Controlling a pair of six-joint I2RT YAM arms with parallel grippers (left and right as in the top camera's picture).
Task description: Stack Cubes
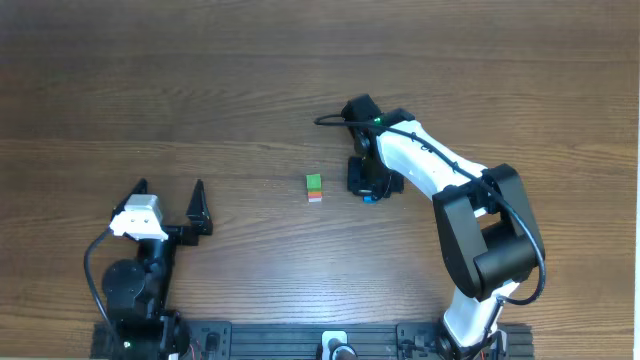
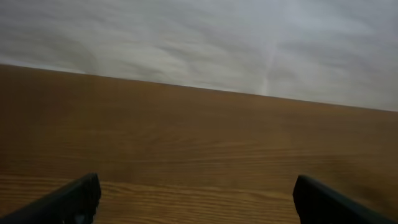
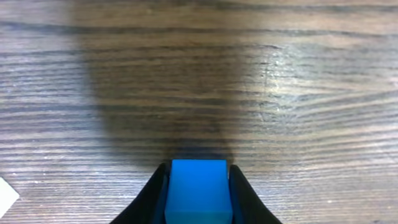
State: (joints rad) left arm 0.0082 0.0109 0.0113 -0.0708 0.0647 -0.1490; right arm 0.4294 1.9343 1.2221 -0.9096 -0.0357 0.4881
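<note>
Soft, even light falls on the bench [image 1: 200, 80] from above in the top view, and shadows there are faint. Ahead of the right tool [image 3: 199, 173] a broad dark shadow spreads over the wood. It is deepest just in front of the blue cube [image 3: 199, 190] the tool grips, and a pale sheen glares off the grain beside it. Ahead of the left tool [image 2: 198, 186] the bench is dim, lighter near the fingers [image 2: 74, 199], below a grey, unevenly lit backdrop [image 2: 186, 37].

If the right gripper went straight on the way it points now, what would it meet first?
Likely the bare brown wooden table, straight below it; the small blue cube clamped in the right gripper would touch first. The green cube sits off that line.
</note>
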